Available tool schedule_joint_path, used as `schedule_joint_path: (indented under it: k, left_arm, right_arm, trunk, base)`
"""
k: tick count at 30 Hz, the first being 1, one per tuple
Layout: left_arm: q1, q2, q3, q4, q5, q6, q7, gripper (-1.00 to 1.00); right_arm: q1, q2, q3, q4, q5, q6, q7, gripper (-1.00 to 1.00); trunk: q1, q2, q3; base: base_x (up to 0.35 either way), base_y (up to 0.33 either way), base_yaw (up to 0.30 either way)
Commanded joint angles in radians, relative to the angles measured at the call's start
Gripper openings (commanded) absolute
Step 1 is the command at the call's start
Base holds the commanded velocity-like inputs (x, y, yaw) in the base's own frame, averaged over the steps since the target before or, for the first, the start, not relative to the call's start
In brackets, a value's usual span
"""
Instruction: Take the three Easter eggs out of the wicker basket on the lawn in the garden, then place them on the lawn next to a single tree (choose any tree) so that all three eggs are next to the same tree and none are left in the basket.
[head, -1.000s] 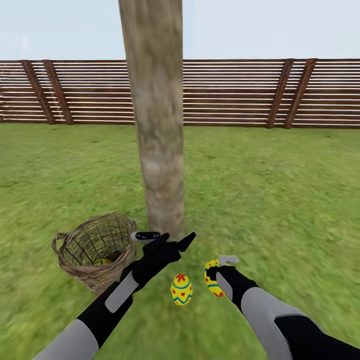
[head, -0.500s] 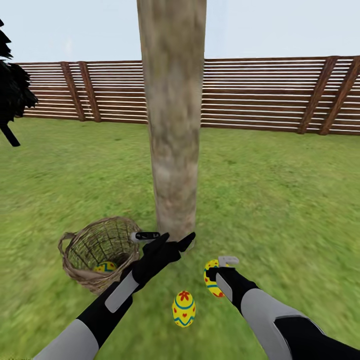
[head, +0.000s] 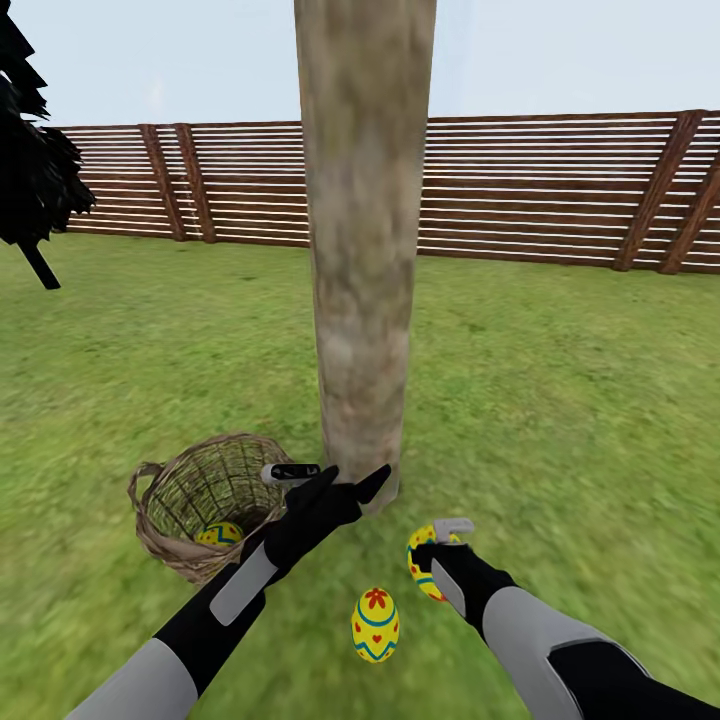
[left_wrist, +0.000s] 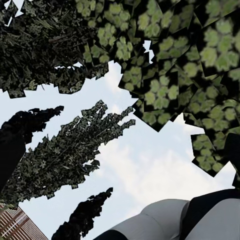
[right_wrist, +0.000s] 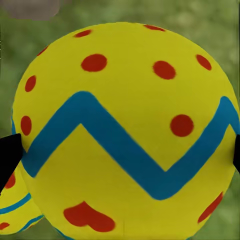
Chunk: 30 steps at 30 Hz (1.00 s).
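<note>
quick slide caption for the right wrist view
Right gripper clasping a yellow dotted Easter egg with blue zigzag band above blurred green lawn.

I counted three Easter eggs: one in my right gripper (head: 437, 555), one (head: 375, 625) on the lawn (head: 560, 400) left of it, one (head: 221, 534) inside the single wicker basket (head: 165, 500); several trees (head: 362, 250).

Centre frame, a tree (head: 362, 250); lower left, the wicker basket (head: 205, 502) holding one egg (head: 220, 534); another egg (head: 375, 625) bottom centre.
</note>
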Motion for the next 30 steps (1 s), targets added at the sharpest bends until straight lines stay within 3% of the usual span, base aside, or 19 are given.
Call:
schedule_joint_path:
  k: [1, 17, 25, 30]
  left_arm:
    - [-0.001, 0.001, -0.005, -0.001, 0.009, 0.011, -0.001, 1.00]
    - [-0.001, 0.003, -0.003, -0.015, 0.011, 0.010, -0.002, 1.00]
    - [-0.002, 0.002, 0.002, -0.090, 0.012, 0.013, -0.001, 1.00]
    - [-0.003, 0.015, 0.007, -0.236, 0.014, 0.028, -0.003, 1.00]
  right_arm:
    - [0.000, -0.001, 0.009, -0.001, -0.007, 0.002, -0.005, -1.00]
    - [0.000, -0.001, 0.010, -0.001, -0.007, -0.004, -0.005, -1.00]
    - [0.000, -0.001, 0.010, -0.001, -0.007, -0.030, -0.005, -1.00]
    - [0.000, -0.001, 0.010, -0.001, -0.007, -0.030, -0.005, -1.00]
  trunk:
    - [0.000, 0.000, -0.001]
    - [0.053, -0.098, -0.045]
    - [0.064, -0.114, -0.074]
    - [0.066, -0.115, -0.094]
  base:
    - [0.000, 0.000, 0.000]
    - [0.000, 0.000, 0.000]
    - [0.000, 0.000, 0.000]
    - [0.000, 0.000, 0.000]
